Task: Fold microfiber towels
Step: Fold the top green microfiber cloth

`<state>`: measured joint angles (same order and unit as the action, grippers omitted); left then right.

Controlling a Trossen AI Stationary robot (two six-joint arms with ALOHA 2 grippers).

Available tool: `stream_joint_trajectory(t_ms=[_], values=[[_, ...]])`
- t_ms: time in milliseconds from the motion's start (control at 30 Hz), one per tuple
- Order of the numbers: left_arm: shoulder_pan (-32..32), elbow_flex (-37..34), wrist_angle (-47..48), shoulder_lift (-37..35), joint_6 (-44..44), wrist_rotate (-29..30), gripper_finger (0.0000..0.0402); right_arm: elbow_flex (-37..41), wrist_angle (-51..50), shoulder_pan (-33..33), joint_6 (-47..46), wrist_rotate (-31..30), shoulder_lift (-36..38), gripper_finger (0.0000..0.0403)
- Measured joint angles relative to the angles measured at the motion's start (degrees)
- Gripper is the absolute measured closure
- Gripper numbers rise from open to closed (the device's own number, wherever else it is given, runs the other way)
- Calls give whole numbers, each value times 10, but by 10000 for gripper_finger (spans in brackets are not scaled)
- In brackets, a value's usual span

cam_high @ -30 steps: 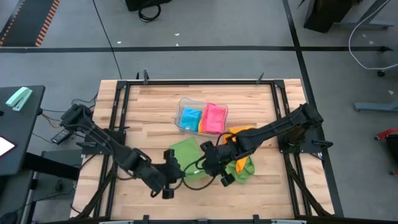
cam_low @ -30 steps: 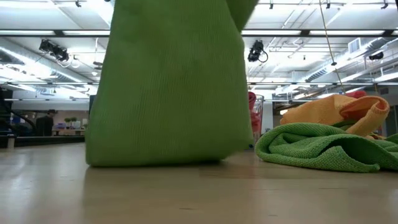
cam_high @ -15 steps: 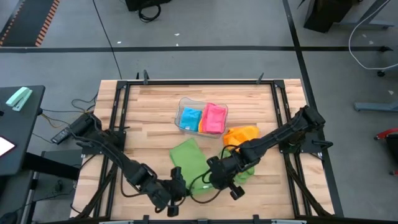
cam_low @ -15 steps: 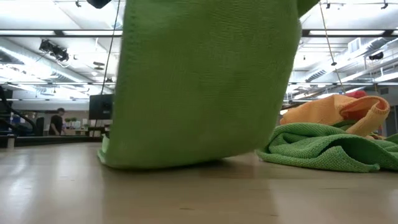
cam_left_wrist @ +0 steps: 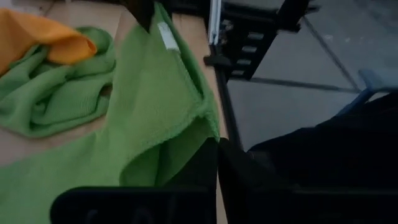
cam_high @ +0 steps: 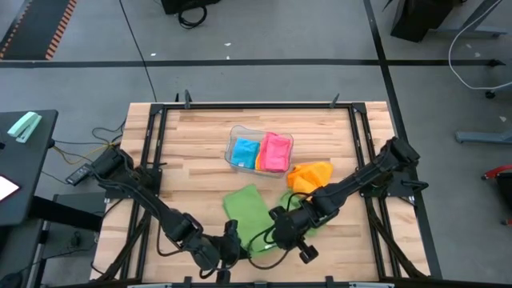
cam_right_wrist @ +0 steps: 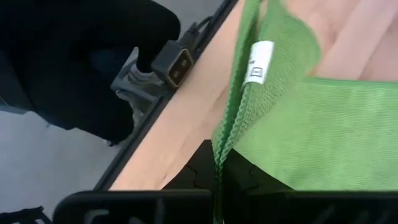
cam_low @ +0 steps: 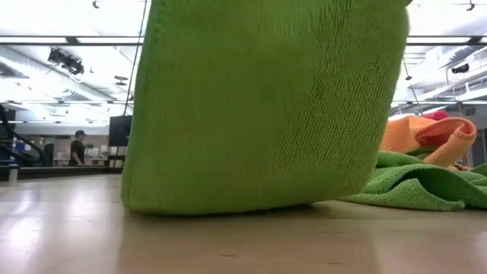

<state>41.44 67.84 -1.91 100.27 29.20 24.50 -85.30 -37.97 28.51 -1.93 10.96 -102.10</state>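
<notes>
A bright green towel (cam_high: 246, 210) lies partly on the table, and its near edge is lifted between my two grippers. In the low view the green towel (cam_low: 266, 106) hangs like a curtain, with its lower fold on the wood. My left gripper (cam_high: 229, 245) and my right gripper (cam_high: 280, 238) are both shut on that near edge, close to the table's near edge. A second green towel (cam_high: 310, 213) lies crumpled under my right arm. An orange towel (cam_high: 310, 174) rests beside it. My left gripper pinches the green towel's near edge at its left corner (cam_left_wrist: 202, 134) between its two fingers. The cloth hangs from the fingers and runs down onto the table. My right gripper pinches the same edge at the corner next to the white label (cam_right_wrist: 219, 140). The edge stands folded between the fingers; how many layers, I cannot tell.
A clear tray (cam_high: 238, 133) at the table's middle far side holds a blue towel (cam_high: 245, 151) and a pink towel (cam_high: 276, 151). The black table frame (cam_high: 152, 144) runs along the edges. Bare wood shows at the left.
Both grippers have gone toward the table's near edge, still shut on the green towel. The towel has been drawn after them along the wood, its far end sliding nearer and its body spreading out.
</notes>
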Motion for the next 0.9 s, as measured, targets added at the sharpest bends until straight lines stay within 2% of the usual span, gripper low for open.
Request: stream_joint_trajectory(t_ms=[200, 367, 900], values=[[2, 0, 22, 7, 3, 16, 392, 14, 8, -30, 17, -5, 1, 393], [2, 0, 70, 7, 20, 54, 388, 47, 25, -49, 23, -5, 1, 393], [-1, 0, 225, 6, 153, 118, 394, 97, 110, -129, 112, -10, 1, 393]])
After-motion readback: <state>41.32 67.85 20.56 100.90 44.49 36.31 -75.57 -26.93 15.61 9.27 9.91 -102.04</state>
